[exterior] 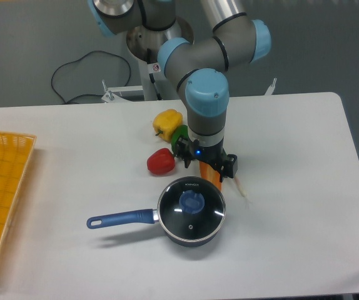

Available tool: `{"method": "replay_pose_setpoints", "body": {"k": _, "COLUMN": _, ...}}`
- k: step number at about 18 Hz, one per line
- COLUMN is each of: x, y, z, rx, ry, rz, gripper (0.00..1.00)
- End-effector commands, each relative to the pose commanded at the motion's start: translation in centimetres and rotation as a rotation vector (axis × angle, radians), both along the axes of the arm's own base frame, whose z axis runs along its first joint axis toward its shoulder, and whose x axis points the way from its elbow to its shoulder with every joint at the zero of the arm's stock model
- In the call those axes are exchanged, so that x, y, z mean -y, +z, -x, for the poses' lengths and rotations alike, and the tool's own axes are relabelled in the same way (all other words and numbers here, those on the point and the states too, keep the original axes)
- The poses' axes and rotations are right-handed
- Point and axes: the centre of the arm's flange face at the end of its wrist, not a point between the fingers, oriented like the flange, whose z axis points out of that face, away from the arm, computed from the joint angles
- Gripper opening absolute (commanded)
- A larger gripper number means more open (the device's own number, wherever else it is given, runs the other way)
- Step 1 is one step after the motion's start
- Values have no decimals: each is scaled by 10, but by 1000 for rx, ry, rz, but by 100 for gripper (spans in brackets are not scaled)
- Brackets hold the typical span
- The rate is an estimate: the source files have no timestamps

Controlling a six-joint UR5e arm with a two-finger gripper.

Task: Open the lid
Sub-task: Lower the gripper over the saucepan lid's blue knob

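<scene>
Glass lid (191,209) is sitting flat on the dark blue saucepan (167,217) near the tabletop's (292,156) front edge, blue knob facing up. Arm's fingers (206,169) are hanging just behind it, above an orange carrot (212,175) — honestly can't tell their spread.

We have one fixed view, set high at the table's (292,187) front edge, facing the arm's base (no second view shares it), moderately near.
</scene>
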Motion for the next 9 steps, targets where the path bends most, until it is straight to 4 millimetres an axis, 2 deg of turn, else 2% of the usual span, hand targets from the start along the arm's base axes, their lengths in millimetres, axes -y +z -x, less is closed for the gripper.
{"method": "replay_pose_setpoints", "body": {"k": 4, "x": -24, "y": -8, "z": -4, "rx": 2, "ry": 25, "rz": 8, "gripper": 100}}
{"method": "replay_pose_setpoints", "body": {"k": 9, "x": -35, "y": -6, "z": -8, "rx": -20, "ry": 26, "rz": 27, "gripper": 100}}
